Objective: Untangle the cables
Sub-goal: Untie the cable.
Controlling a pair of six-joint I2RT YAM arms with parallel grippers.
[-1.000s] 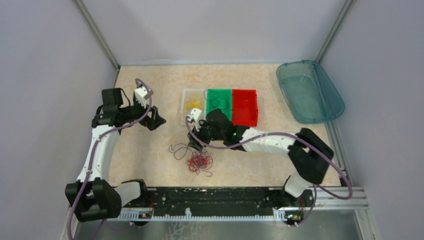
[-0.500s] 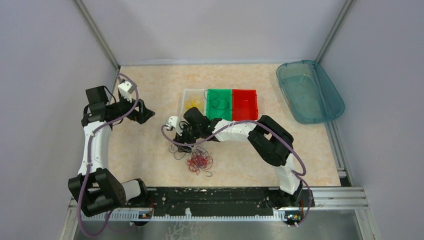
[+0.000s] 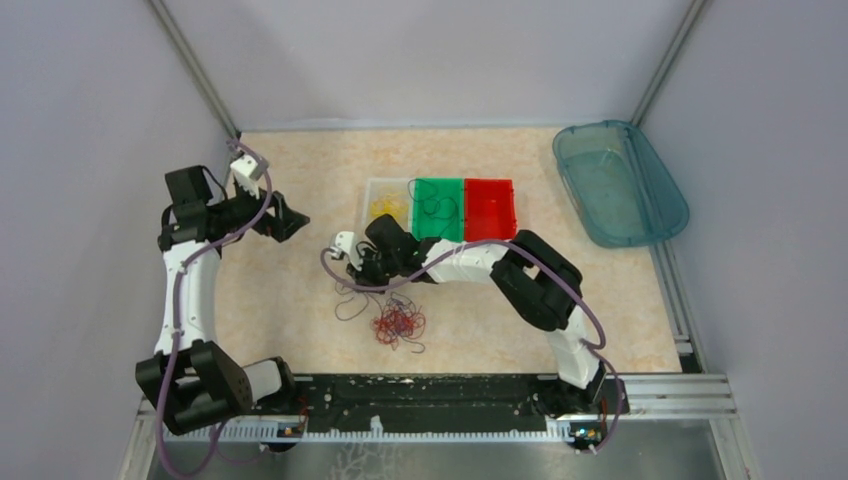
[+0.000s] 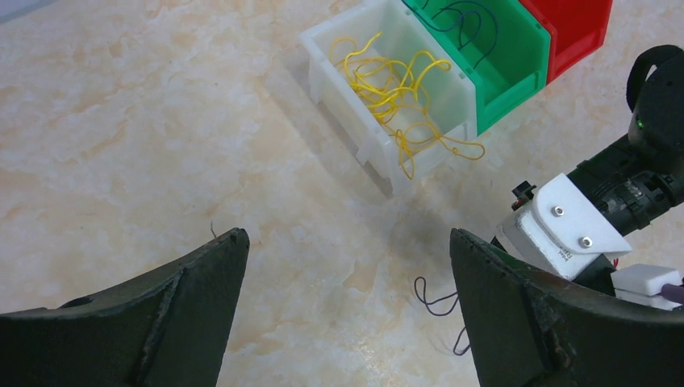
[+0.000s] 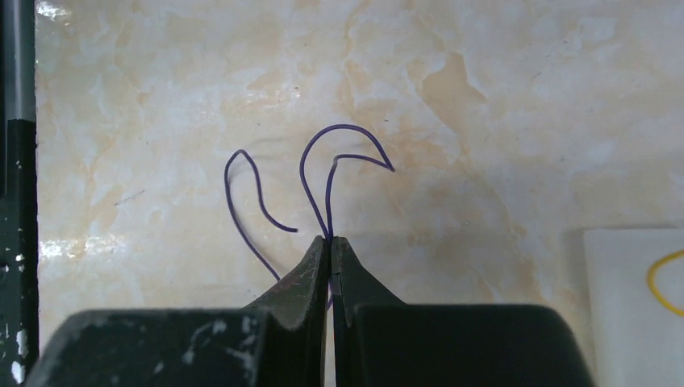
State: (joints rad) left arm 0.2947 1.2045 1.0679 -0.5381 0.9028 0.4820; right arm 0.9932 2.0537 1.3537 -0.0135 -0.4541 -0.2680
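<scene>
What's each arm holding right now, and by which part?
Right gripper pinches a thin purple cable at its loop's base; left gripper holds nothing.

We see a marbled beige table (image 3: 300,170). Toward its far edge, about mid-width, a white bin (image 3: 385,205), a green bin (image 3: 437,208) and a red bin (image 3: 489,213) stand touching in a row. A teal tub (image 3: 620,183) sits at the far right corner. Nearer the near edge lie red cables (image 3: 398,325), with thin dark purple cables (image 3: 350,303) just beside them.
</scene>
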